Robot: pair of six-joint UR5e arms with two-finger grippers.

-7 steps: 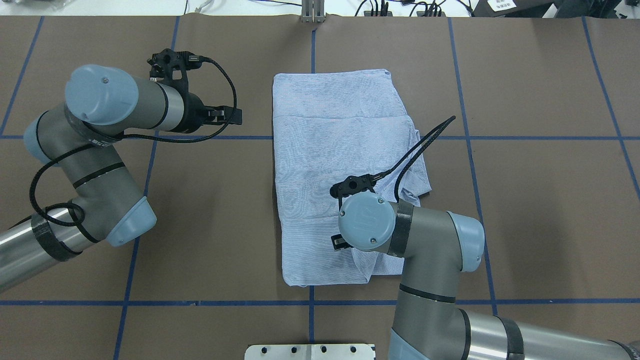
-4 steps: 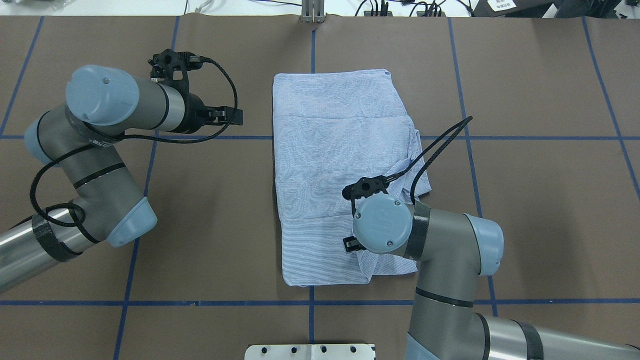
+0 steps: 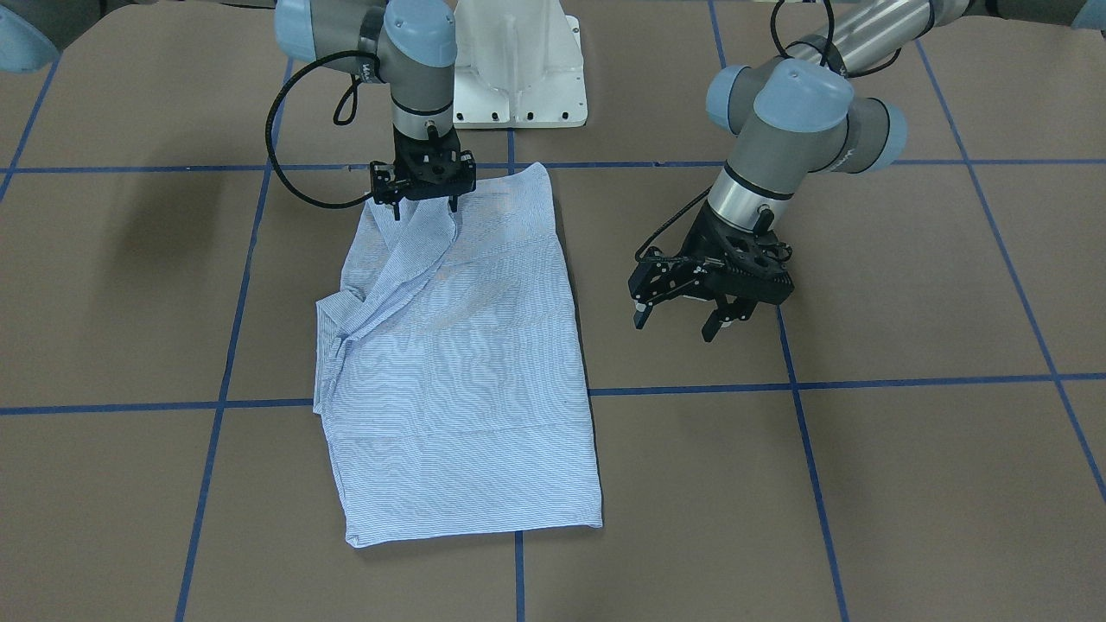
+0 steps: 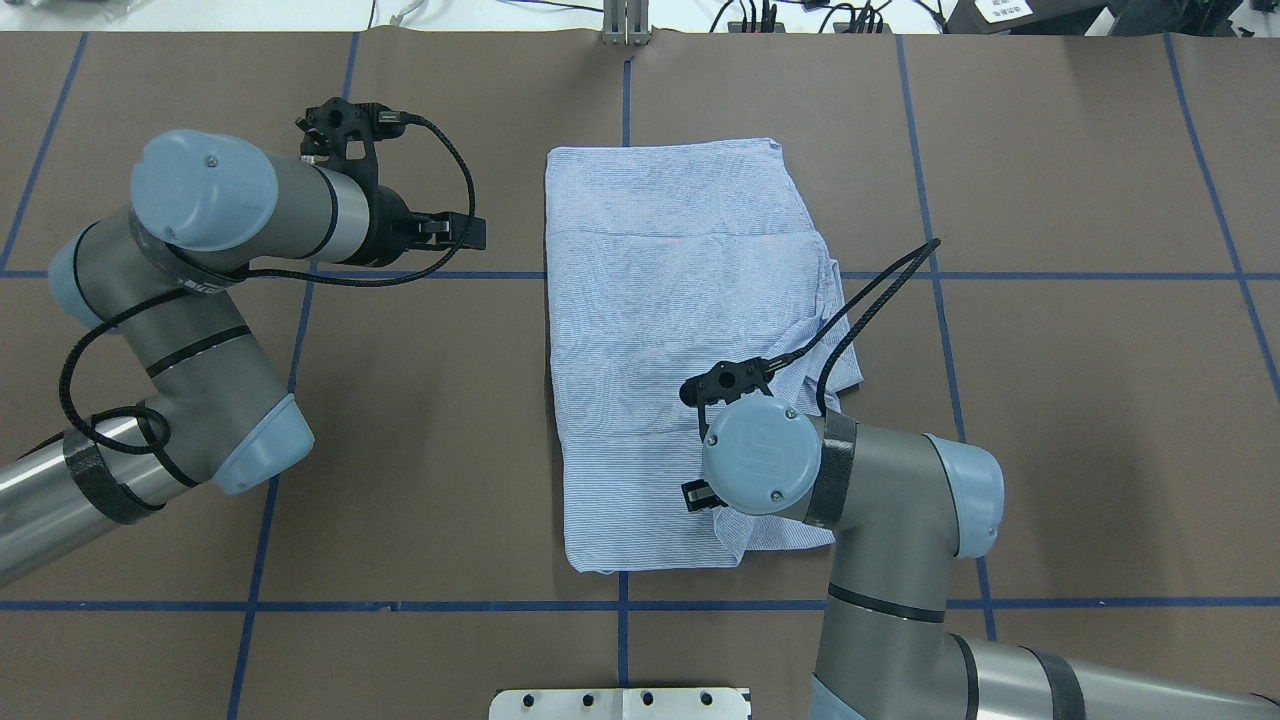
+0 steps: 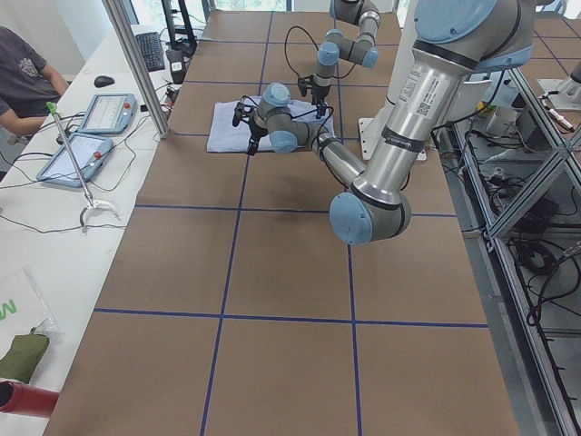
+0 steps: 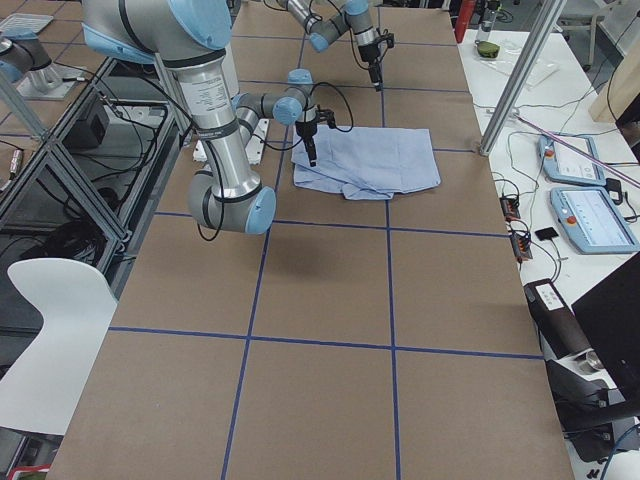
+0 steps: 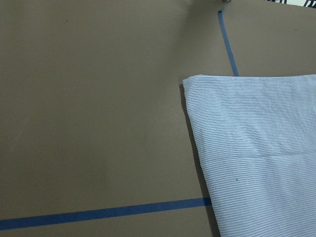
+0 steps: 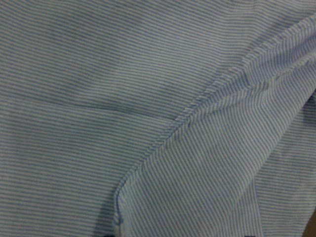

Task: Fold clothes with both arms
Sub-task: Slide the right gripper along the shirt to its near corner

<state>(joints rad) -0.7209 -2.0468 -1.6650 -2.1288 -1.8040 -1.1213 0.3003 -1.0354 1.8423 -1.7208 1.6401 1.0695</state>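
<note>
The light blue-and-white striped shirt (image 4: 650, 300) lies folded in a long rectangle at the table's middle (image 3: 458, 389). Its right edge is rumpled, with a raised fold running up to my right gripper. The right gripper (image 3: 424, 207) points straight down at the shirt's near right part, fingers apart at that fold. In the overhead view the wrist hides it. The right wrist view shows only striped cloth with a fold (image 8: 163, 138). My left gripper (image 3: 675, 328) is open and empty, left of the shirt (image 4: 470, 232), apart from it. The left wrist view shows the shirt's far left corner (image 7: 256, 148).
The white pedestal base (image 3: 518, 69) stands at the robot's side of the table. Blue tape lines (image 4: 400, 605) cross the brown table cover. Tablets (image 5: 104, 113) and a seated person (image 5: 23, 73) are on a side bench beyond the table.
My right arm has shifted slightly toward the robot over the shirt's near right part. The left arm has not moved.
</note>
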